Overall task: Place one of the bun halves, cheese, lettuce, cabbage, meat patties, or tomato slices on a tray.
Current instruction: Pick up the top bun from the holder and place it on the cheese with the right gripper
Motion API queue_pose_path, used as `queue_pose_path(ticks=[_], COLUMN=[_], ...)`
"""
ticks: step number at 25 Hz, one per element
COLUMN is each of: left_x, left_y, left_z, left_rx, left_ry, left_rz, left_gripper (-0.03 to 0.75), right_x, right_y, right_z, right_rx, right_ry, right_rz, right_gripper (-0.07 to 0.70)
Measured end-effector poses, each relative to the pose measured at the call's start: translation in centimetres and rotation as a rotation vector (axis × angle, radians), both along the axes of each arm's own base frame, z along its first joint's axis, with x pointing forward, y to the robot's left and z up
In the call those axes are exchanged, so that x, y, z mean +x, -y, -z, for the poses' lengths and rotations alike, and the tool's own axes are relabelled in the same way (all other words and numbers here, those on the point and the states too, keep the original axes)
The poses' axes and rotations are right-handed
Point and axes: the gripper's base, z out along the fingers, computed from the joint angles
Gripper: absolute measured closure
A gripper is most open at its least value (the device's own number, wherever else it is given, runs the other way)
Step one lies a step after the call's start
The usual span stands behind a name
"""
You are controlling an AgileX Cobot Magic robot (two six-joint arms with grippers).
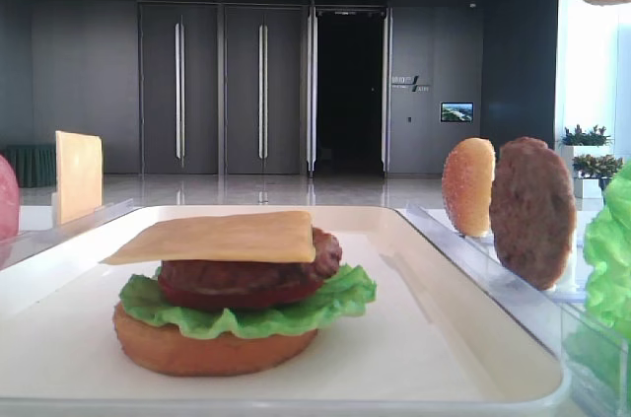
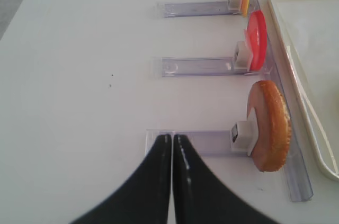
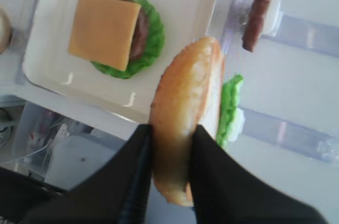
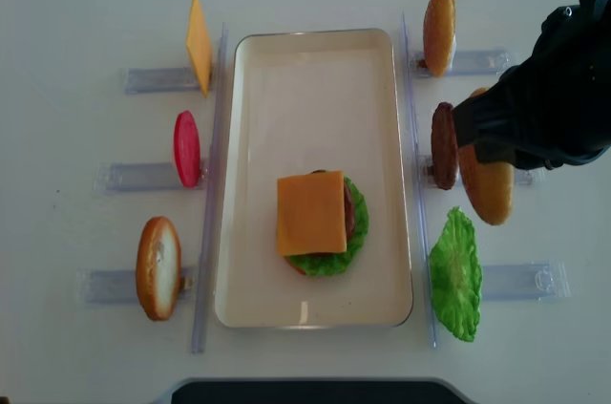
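Gripping top bun (image 3: 185, 113), right fingers (image 3: 139, 166), wrist, overhead and exterior views

Behind the white table (image 4: 57, 3) stands a dark grey panelled wall (image 1: 89, 82) with tall double doors (image 1: 219, 90) bearing long vertical handles, and one open black doorway (image 1: 348, 92). The floor (image 1: 246, 188) is pale and glossy. A small lit screen (image 1: 456, 112) hangs at right (content unreadable); potted plants (image 1: 588, 146) sit by what may be a bright window (image 1: 590, 62).

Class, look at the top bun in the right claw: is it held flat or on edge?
On edge. The wrist view shows the top bun upright, its sides pinched by the right claw, off to the tray's side.
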Motion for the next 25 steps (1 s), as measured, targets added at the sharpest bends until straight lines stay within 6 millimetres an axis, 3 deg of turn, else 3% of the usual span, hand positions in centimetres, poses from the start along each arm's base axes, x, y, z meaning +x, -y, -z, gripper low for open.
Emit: queue_pose_path(ticks=[10,18,25], left_x=[0.0,0.0,0.0], left_y=[0.0,0.0,0.0], left_z=[0.0,0.0,0.0], left_rx=[0.0,0.0,0.0], left_ry=[0.0,0.0,0.0], left_rz=[0.0,0.0,0.0], left_gripper=[0.722,0.722,0.722], right_x=[0.8,2.4,4.8], right_y=[-2.3,-5.6,-3.9], right_z=[-0.5,2.6,4.3], right_rx=[0.239,0.456,0.696], right_ry=[0.082,-0.041,-0.038], right_rz=[-0.066,-0.159,-0.132], right_gripper=[0.486,0.486,0.487])
